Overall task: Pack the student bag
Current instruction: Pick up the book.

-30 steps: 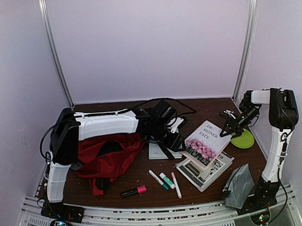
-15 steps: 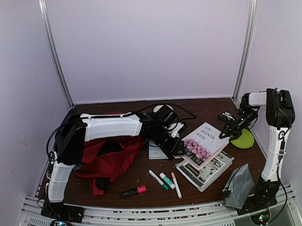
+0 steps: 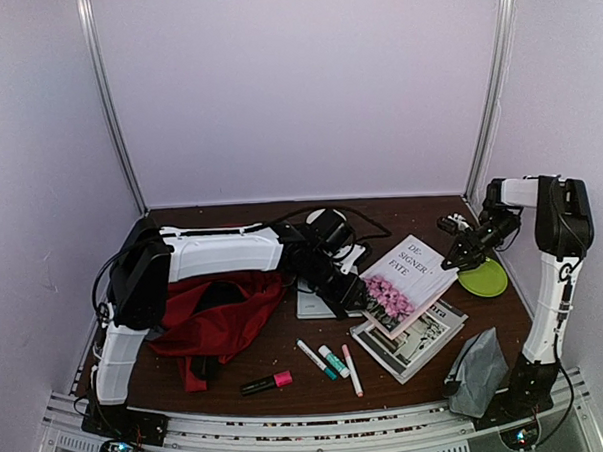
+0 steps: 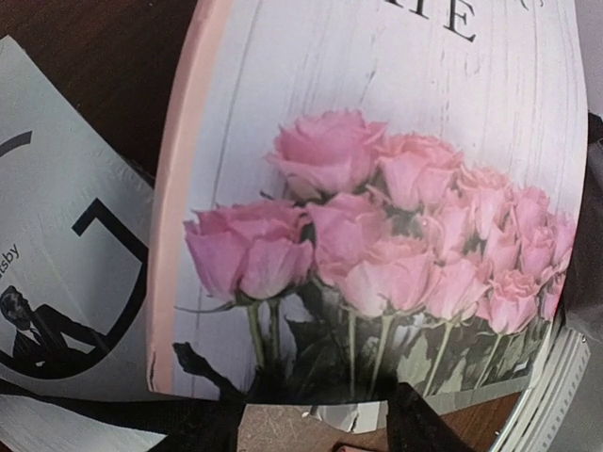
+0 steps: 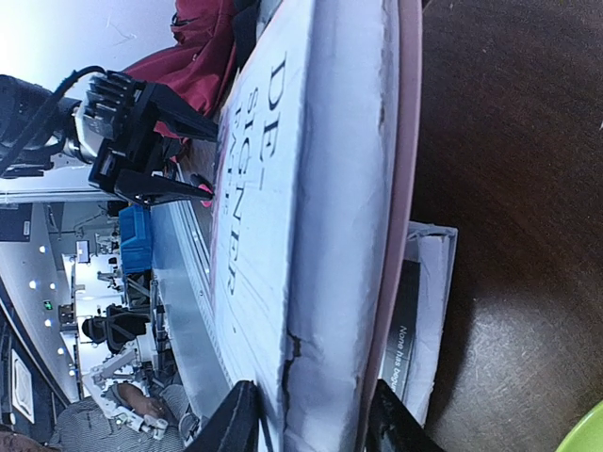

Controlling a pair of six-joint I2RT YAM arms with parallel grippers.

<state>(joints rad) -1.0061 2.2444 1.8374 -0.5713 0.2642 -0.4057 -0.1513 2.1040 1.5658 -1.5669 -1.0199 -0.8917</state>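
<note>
Right gripper (image 3: pixel 463 247) jaws pinched the book (image 3: pixel 404 277), left gripper (image 3: pixel 353 296) jaws spread at its lower edge; a leftward carry into the student bag (image 3: pixel 215 310) seemingly remained.

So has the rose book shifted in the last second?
Yes. The rose book has tilted, its right side raised, uncovering more of the magazine beneath it.

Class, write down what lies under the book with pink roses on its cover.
A black-and-white magazine lies on the table beneath the rose book, its near half showing. Its far half is covered, so anything else there cannot be seen.
</note>
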